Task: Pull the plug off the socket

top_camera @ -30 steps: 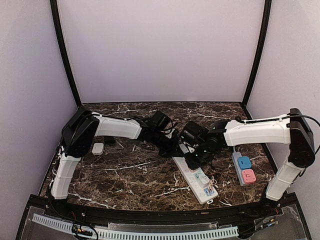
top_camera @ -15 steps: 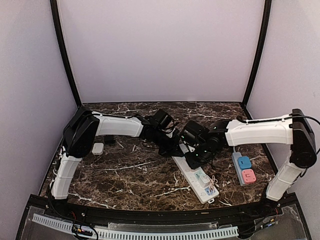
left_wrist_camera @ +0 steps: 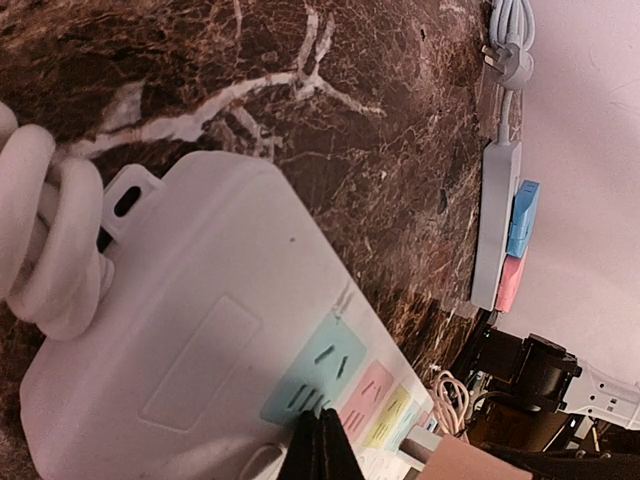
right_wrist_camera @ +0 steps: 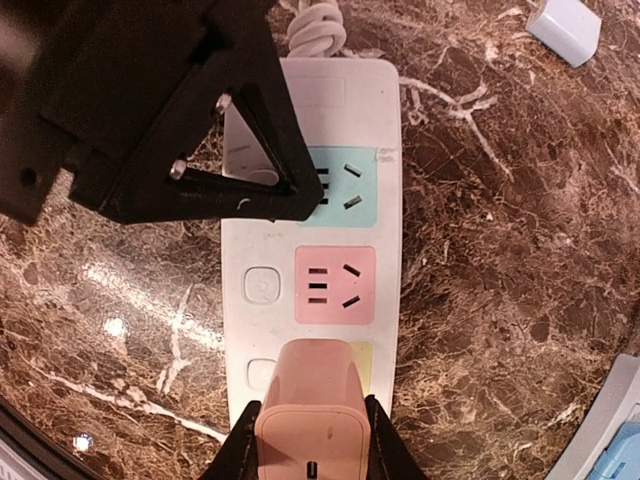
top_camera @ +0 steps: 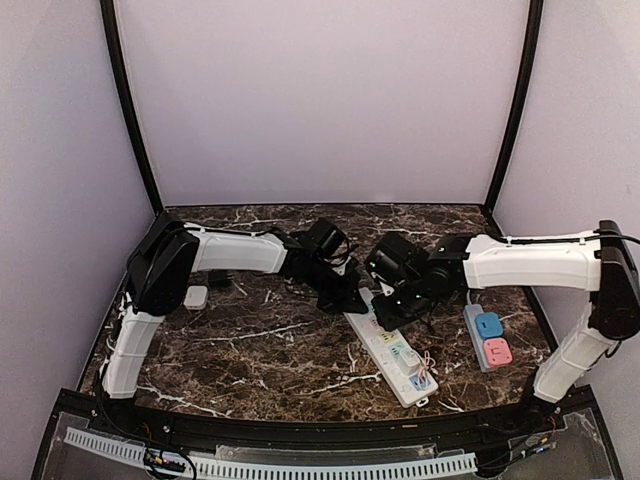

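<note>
**Right gripper clamps plug at white strip**

A dark marble table [top_camera: 250, 350] carries two white arms reaching in toward its middle, the left arm [top_camera: 235, 252] from one side and the right arm [top_camera: 530, 262] from the other. Between them a white strip [top_camera: 390, 358] lies at a slant, its coiled cord [left_wrist_camera: 40, 240] at the far end. A grey strip [top_camera: 470, 325] with blue and pink blocks on it lies well apart, near the right edge.

The left gripper [left_wrist_camera: 321, 445], fingers closed tight together with nothing between them, has its tip down on the white strip at the blue socket [right_wrist_camera: 345, 185]. The right gripper [right_wrist_camera: 310, 445] has its fingers [right_wrist_camera: 243, 450] set narrow on either side of the pink plug [right_wrist_camera: 308, 400], holding it over the strip's yellow socket, just past the pink socket [right_wrist_camera: 335, 285]. Whether the plug's pins are free of the socket cannot be told. A small white block [top_camera: 196, 296] sits by the left arm's elbow.
</note>
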Available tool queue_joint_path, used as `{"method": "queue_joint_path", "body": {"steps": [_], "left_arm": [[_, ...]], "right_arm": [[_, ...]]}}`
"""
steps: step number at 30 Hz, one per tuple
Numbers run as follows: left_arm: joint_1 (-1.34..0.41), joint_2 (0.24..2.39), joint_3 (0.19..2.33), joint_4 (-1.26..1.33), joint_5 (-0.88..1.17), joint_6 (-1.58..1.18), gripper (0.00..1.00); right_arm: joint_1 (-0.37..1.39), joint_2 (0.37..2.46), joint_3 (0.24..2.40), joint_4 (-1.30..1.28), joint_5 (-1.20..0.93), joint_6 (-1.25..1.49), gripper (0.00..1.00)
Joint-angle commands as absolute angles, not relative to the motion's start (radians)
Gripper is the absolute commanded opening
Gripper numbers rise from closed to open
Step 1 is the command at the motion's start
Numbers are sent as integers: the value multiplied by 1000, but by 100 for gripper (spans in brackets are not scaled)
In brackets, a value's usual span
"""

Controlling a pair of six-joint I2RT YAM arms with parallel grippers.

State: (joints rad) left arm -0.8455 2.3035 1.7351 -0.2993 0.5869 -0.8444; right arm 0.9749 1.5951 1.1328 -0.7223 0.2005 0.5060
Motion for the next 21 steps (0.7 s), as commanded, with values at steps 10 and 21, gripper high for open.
{"method": "queue_joint_path", "body": {"steps": [10,21], "left_arm": [[-850,2333,1844,-490,505,-765,0],[-849,2241,1953,-538,488,-702,3]], "right_arm": [[764,1493,1174,-628,157,455,9],[455,1592,1281,-468,-40,424,9]]}}
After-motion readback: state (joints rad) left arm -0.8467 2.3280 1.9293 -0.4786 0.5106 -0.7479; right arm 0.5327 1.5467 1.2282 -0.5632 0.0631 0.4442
